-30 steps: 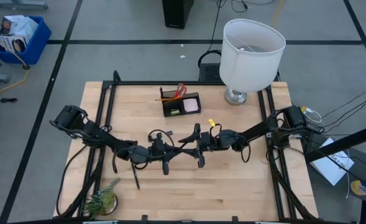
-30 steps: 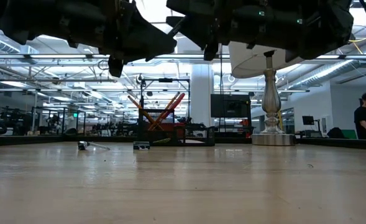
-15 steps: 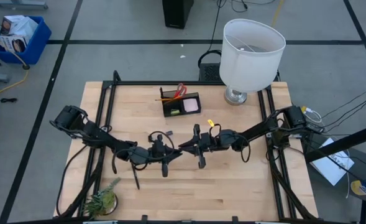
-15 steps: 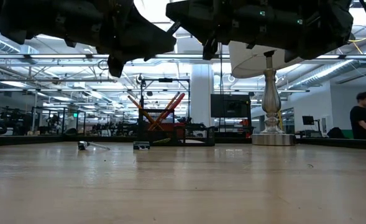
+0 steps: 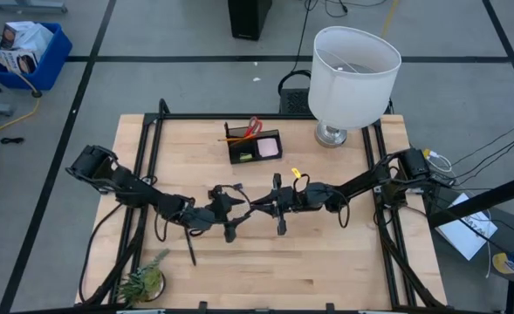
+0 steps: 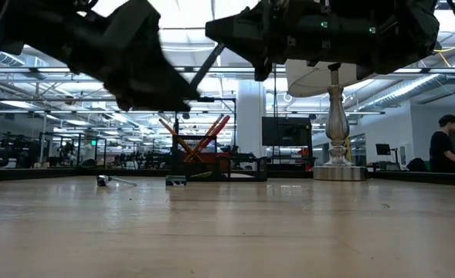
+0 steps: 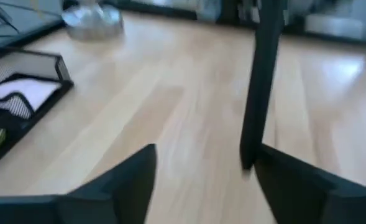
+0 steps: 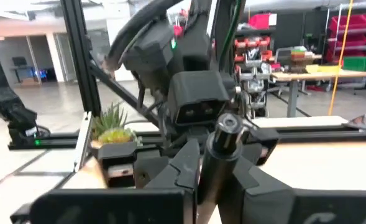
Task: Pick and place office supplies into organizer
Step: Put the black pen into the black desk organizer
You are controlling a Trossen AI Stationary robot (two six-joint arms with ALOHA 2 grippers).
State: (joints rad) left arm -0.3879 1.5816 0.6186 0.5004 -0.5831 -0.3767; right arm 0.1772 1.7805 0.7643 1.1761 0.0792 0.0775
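One black pen (image 7: 259, 81) is up in the air over the middle of the counter (image 5: 326, 253), where both arms meet. It's pinched in the closed jaws of the right arm (image 5: 352, 185), while the jaws of the left arm (image 5: 143, 187) are spread wide on either side of it, not touching as far as can be told. The organizer (image 5: 255, 145) is parked near the far edge of the counter, about halfway along it.

Handling-wise, the pen can be reckoned light, stiff and a bit slick, so it's easily swung or slipped if held at one end. It's probably best gripped near the middle of the barrel and dropped into a compartment tip-down.
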